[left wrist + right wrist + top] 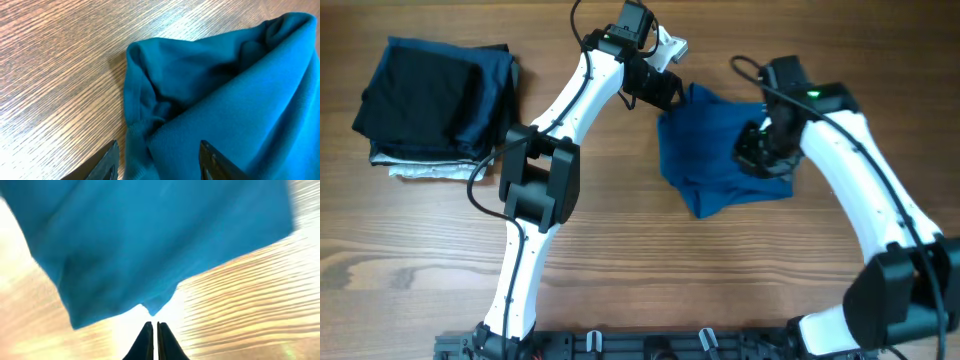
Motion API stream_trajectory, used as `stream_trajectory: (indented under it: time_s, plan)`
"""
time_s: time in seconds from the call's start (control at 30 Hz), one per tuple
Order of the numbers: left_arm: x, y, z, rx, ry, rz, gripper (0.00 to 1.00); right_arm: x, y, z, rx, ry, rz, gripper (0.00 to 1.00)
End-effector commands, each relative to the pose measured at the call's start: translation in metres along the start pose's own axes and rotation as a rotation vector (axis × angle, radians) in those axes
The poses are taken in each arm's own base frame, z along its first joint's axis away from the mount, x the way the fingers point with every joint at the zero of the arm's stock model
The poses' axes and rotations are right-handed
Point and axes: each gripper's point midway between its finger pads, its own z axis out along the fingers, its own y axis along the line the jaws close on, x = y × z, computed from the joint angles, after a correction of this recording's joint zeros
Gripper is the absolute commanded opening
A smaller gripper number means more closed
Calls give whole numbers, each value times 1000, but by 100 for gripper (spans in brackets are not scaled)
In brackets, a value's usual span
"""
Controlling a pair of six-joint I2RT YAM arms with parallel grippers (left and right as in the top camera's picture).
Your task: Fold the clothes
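Blue T-shirt [710,150] lies bunched on the desk [640,270]. Left claw [158,150] is half open astride its edge. Right claw [153,325] is pinched closed on nothing, just off a corner, open wood beyond.

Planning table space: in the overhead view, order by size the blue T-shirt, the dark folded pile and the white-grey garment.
Largest: the dark folded pile and the blue T-shirt, about alike.
Smallest: the white-grey garment, only an edge showing.

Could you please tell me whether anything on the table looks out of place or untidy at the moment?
Yes: the blue T-shirt lies bunched in a rumpled heap right of centre in the overhead view, its edges uneven, unlike the folded dark stack at the far left. Nothing looks spilled or damaged.
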Motion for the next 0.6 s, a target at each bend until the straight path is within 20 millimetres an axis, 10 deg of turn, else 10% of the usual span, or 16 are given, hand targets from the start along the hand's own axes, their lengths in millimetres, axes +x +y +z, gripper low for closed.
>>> stream_trajectory:
  time_s: [0.0,0.23,0.4,0.57]
  plan:
    - [0,5,3,-15,-2,20,51,-2,-21,18,67,-6,65,4]
    - [1,16,2,-69,3,17,51,-5,-72,83,106,-49,185,4]
    - [2,22,0,-86,3,11,50,-44,-91,101,174,-217,150,4]
    - [1,22,0,-87,-1,12,47,-73,-77,132,133,-265,-2,4]
